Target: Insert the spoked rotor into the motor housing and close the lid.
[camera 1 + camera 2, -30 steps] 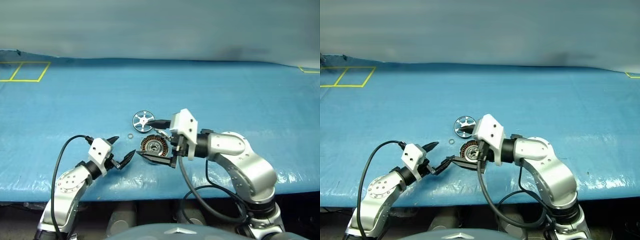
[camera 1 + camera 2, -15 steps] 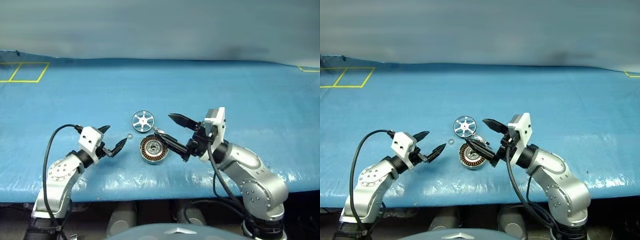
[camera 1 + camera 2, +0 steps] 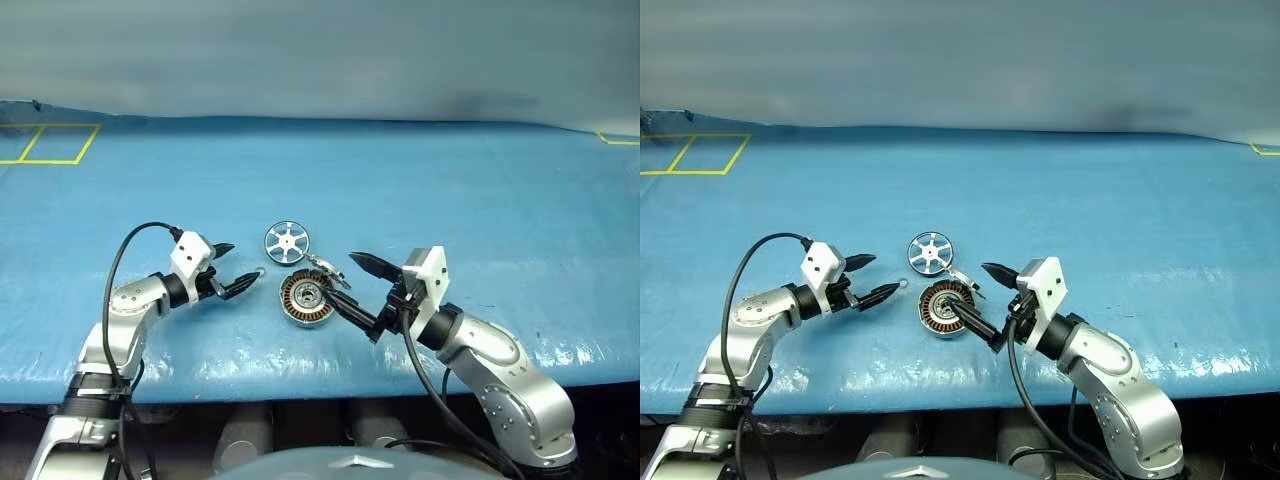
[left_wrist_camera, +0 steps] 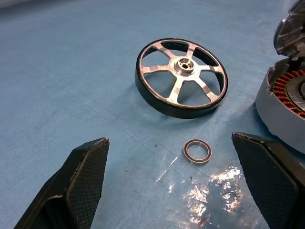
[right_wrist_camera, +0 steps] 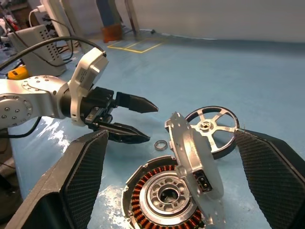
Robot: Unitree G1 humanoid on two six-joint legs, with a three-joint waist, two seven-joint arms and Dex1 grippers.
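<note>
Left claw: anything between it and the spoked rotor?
Yes. In the left wrist view a small ring washer lies on the blue table cover between the open left claw and the spoked rotor, apart from both.

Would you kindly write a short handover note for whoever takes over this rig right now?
Left gripper: open, empty, low over the blue table cover, pointing at the small ring washer and the spoked rotor beyond it.
Right gripper: open, empty, facing the motor housing from its right.
Spoked rotor: lying flat on the cover just behind the housing, untouched.
Motor housing: open, copper windings and hub exposed; lid stands raised on its rim.
Done: lid is open.
Left: pick up the rotor, seat it in the housing, close the lid.
</note>
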